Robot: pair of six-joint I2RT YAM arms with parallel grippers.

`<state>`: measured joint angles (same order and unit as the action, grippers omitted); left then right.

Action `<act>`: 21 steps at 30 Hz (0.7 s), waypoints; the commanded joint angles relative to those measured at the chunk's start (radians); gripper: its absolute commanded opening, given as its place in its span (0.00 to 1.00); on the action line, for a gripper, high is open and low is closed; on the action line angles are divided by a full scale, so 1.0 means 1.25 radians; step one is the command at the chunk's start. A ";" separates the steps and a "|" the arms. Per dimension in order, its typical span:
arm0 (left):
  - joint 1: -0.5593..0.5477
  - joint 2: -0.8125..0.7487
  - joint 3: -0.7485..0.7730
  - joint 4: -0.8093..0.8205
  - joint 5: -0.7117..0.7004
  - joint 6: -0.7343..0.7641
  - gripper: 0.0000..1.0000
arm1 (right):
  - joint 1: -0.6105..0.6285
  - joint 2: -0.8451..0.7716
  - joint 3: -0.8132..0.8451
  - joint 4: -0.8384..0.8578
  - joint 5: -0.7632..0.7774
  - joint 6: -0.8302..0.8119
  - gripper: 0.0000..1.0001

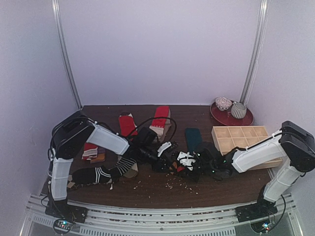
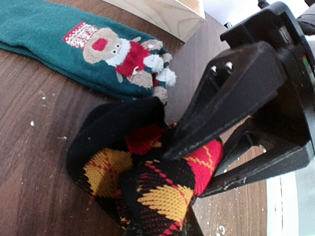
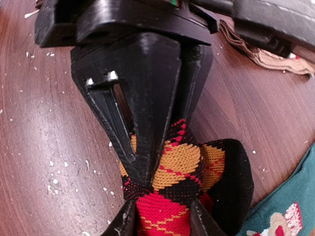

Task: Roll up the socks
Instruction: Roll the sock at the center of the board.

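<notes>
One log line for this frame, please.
left end effector: shut on argyle sock | right end effector: closing on same sock | sock: bunched on table | teal sock: flat alongside

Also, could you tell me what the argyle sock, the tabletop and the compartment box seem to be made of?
The argyle sock: knitted fabric, matte, visible stitch rows; tabletop: dark wood or wood-look laminate, grain streaks, slight sheen; compartment box: pale unfinished-looking wood, probably.
</notes>
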<state>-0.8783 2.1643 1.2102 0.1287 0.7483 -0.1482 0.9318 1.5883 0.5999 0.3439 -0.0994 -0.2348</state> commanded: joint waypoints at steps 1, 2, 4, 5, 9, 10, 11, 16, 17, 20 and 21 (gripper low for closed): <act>-0.016 0.098 -0.064 -0.258 -0.121 0.006 0.00 | -0.002 0.044 0.007 -0.046 -0.023 0.063 0.30; -0.016 0.096 -0.064 -0.256 -0.127 0.005 0.00 | -0.003 0.048 0.003 -0.047 -0.034 0.075 0.28; -0.016 0.088 -0.061 -0.256 -0.137 0.007 0.00 | -0.004 0.059 0.001 -0.057 -0.049 0.110 0.24; -0.015 0.087 -0.058 -0.256 -0.139 0.007 0.00 | -0.005 0.064 0.002 -0.064 -0.056 0.126 0.22; -0.015 0.072 -0.050 -0.243 -0.161 0.013 0.12 | -0.008 0.082 -0.022 -0.051 -0.079 0.191 0.17; -0.015 0.060 -0.056 -0.224 -0.172 0.015 0.18 | -0.015 0.086 -0.029 -0.041 -0.100 0.207 0.16; -0.015 0.042 -0.064 -0.205 -0.190 0.018 0.28 | -0.022 0.091 -0.035 -0.032 -0.120 0.225 0.16; -0.015 -0.126 -0.160 -0.037 -0.264 0.054 0.98 | -0.057 0.142 -0.058 0.000 -0.247 0.308 0.16; -0.015 -0.164 -0.183 0.000 -0.268 0.067 0.98 | -0.060 0.153 -0.062 0.005 -0.269 0.320 0.16; -0.017 -0.275 -0.257 0.130 -0.277 0.118 0.98 | -0.073 0.185 -0.080 0.034 -0.336 0.363 0.16; -0.017 -0.304 -0.283 0.182 -0.271 0.135 0.98 | -0.079 0.194 -0.087 0.048 -0.359 0.380 0.16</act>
<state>-0.9012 1.9144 0.9550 0.1680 0.4919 -0.0753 0.8417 1.7145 0.5793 0.5713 -0.3805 0.1226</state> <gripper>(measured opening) 0.981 0.221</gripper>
